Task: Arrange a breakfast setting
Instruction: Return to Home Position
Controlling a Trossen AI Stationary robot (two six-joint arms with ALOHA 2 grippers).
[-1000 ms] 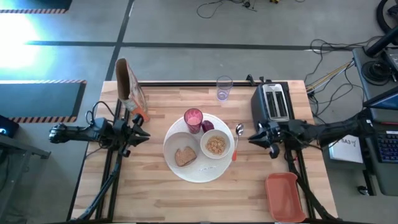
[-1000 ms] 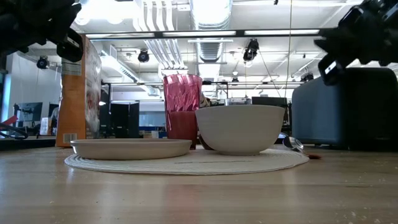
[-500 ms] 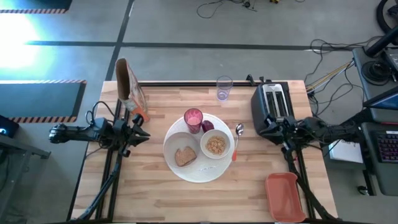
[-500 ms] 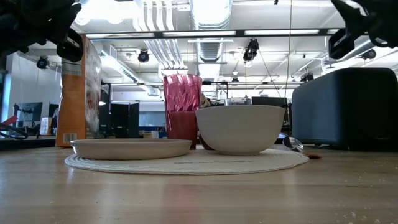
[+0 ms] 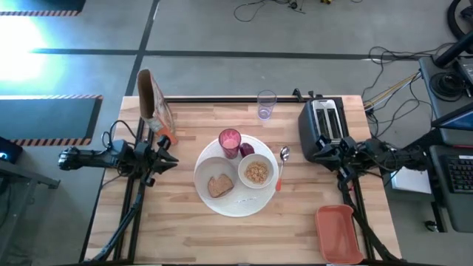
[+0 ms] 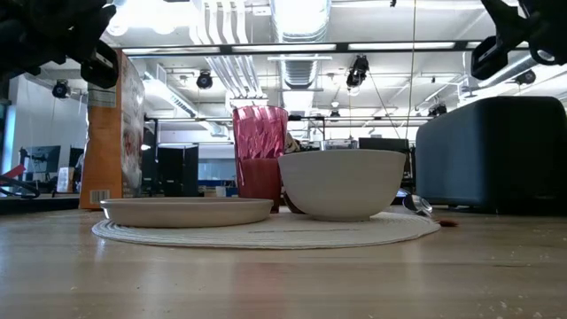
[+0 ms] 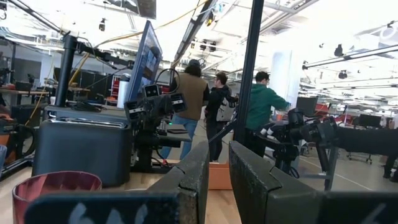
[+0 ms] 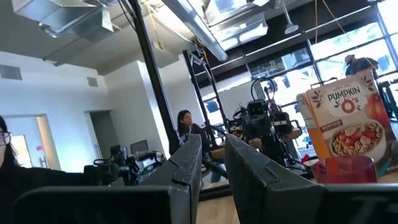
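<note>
— Breakfast setting (image 5: 236,176): where is it seen?
— It is laid at the middle of the table, on a round white mat (image 5: 244,205). Toast (image 5: 219,185) is set on the small plate (image 5: 209,171), and cereal (image 5: 257,173) is held in the bowl (image 5: 242,177). The pink cup (image 5: 230,140) and a small red fruit (image 5: 247,150) are placed on the far side. The spoon (image 5: 281,164) is laid just beside the bowl on its right, its long axis running from the far edge toward the near edge.
— And the grippers?
— The setting is flanked. The left gripper (image 5: 168,158) is held off its left side, well apart. The right gripper (image 5: 314,154) is held off its right side, raised, close by the toaster (image 5: 324,122). On each, a narrow gap is shown between the fingers and nothing is gripped.
— Which relation is the coming move judged to turn on?
— The spoon is the piece nearest the right gripper, lying toward the table's middle from it. An outward retreat is judged to be called for, with neither spoon nor toaster brushed.
</note>
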